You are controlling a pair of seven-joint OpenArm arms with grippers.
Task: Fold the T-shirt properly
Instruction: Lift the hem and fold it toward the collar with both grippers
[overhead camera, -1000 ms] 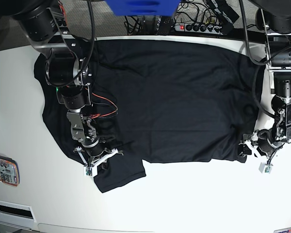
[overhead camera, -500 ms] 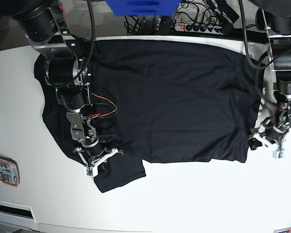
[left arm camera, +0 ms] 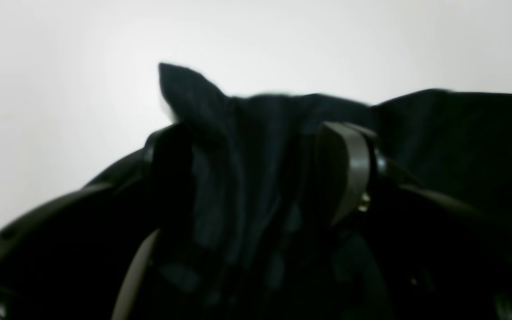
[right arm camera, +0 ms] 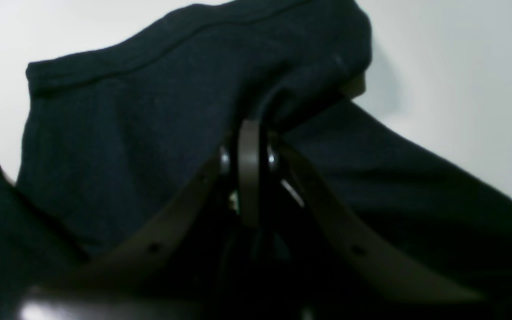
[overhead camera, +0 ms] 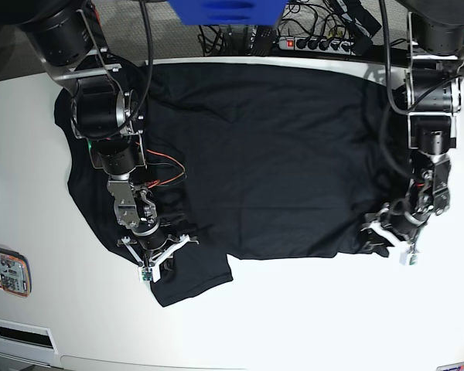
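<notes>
The black T-shirt lies spread flat on the white table, with a sleeve flap at the lower left. My left gripper sits at the shirt's lower right corner. In the left wrist view the left gripper has a bunch of black cloth between its open fingers. My right gripper rests on the lower left part of the shirt by the sleeve. In the right wrist view the right gripper is shut, with a fold of the shirt lifted over its tips.
A blue object, a power strip and cables lie beyond the table's far edge. A printed packet lies at the left edge and a white label plate at the lower left corner.
My left gripper has moved left from beside the shirt onto its lower right corner. The right gripper has hardly moved.
</notes>
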